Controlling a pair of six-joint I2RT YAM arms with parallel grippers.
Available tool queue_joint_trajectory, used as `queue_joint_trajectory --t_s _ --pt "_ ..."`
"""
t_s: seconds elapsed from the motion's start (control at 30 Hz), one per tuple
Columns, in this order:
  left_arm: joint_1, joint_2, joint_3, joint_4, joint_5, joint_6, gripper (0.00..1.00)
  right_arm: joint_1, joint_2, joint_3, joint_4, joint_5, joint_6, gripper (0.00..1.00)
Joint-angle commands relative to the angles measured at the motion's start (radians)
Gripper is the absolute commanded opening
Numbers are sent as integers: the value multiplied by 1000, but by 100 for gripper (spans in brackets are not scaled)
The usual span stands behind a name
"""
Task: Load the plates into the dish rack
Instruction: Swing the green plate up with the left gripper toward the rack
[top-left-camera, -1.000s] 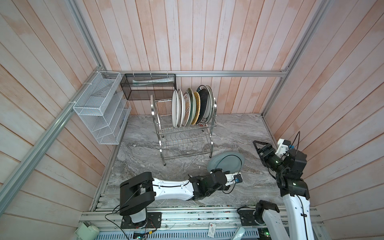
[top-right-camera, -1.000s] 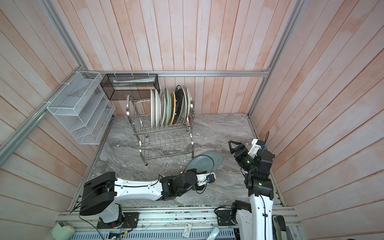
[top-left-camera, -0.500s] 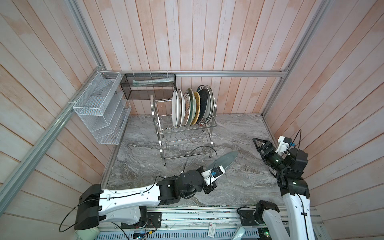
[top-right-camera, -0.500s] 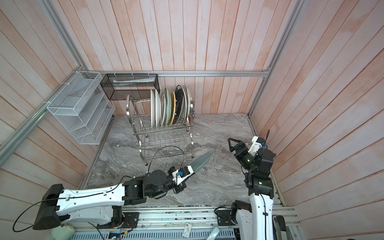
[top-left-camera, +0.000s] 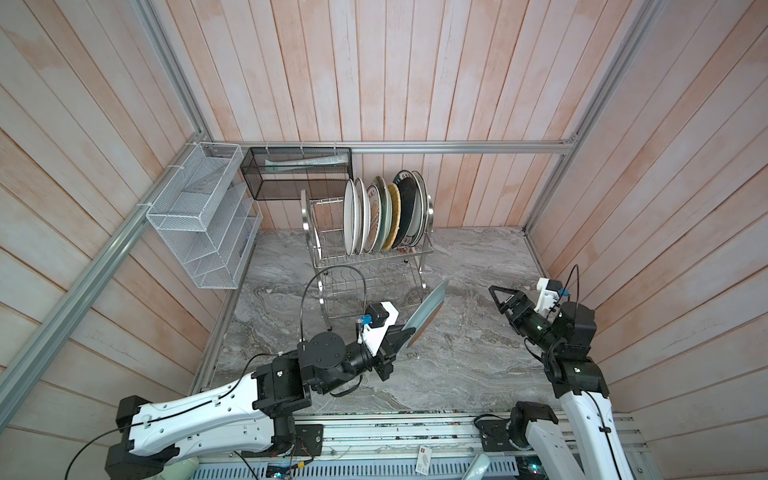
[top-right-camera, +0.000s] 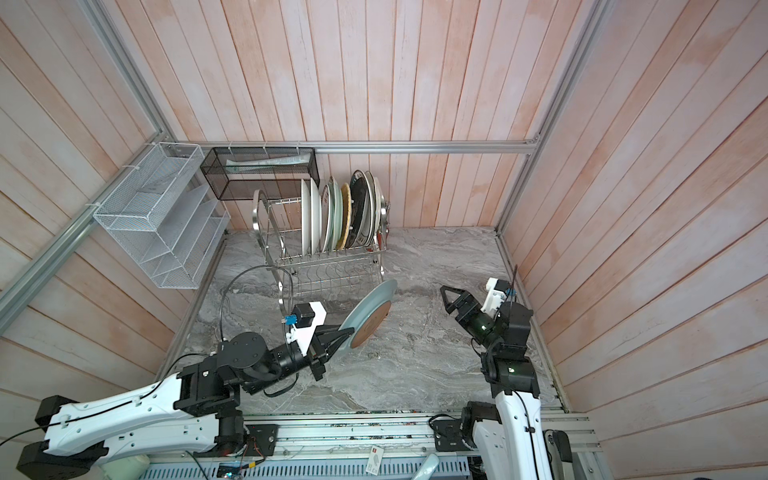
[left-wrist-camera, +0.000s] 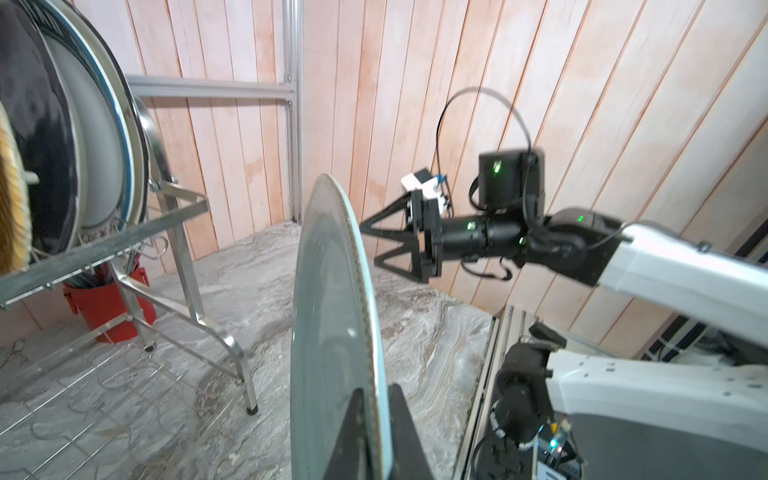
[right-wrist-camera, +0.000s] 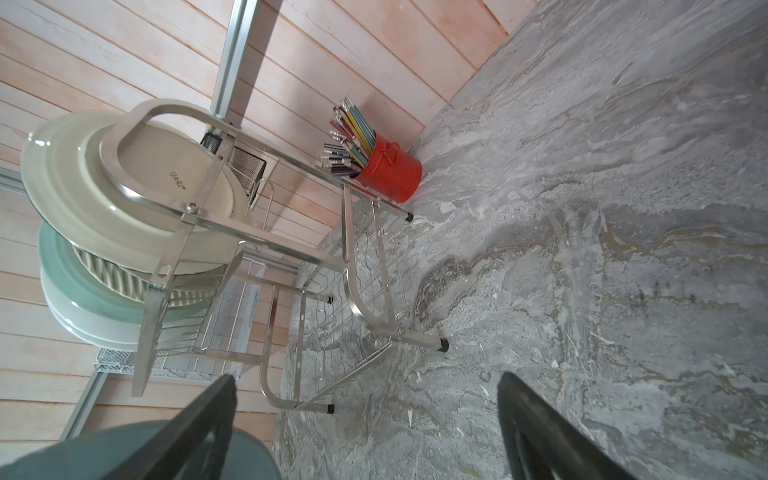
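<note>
My left gripper (top-left-camera: 409, 336) (top-right-camera: 347, 332) (left-wrist-camera: 376, 388) is shut on the rim of a grey-blue plate (top-left-camera: 428, 311) (top-right-camera: 370, 311) (left-wrist-camera: 332, 332). It holds the plate on edge above the marble, just in front of the dish rack (top-left-camera: 370, 257) (top-right-camera: 328, 253) (left-wrist-camera: 104, 245) (right-wrist-camera: 291, 245). Several plates (top-left-camera: 382, 216) (top-right-camera: 336, 212) (right-wrist-camera: 83, 178) stand upright in the rack's top tier. My right gripper (top-left-camera: 496, 297) (top-right-camera: 444, 299) (left-wrist-camera: 369, 244) (right-wrist-camera: 365, 377) is open and empty, apart from the held plate, on its right in both top views.
A red utensil cup (right-wrist-camera: 388, 172) (left-wrist-camera: 104, 311) stands at the rack's far end. A white mesh organiser (top-left-camera: 199, 220) and a black mesh basket (top-left-camera: 297, 172) hang on the walls behind the rack. Wooden walls close in on three sides.
The left arm has raised the grey-blue plate from lying nearly flat to standing on edge and swung it toward the rack. The right gripper has stayed open and in much the same place.
</note>
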Motion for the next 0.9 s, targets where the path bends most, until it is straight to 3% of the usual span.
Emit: queue_joint_trajectory --t_s 0.0,0.47,0.87 --pt "3 -45 131 127 14 -52 0 54 -18 -38 42 54 -3 98" --pt "3 86 441 286 32 75 0 364 -22 -113 88 243 -3 98" --pt "35 284 726 357 -295 497 0 533 15 -107 118 341 -30 98"
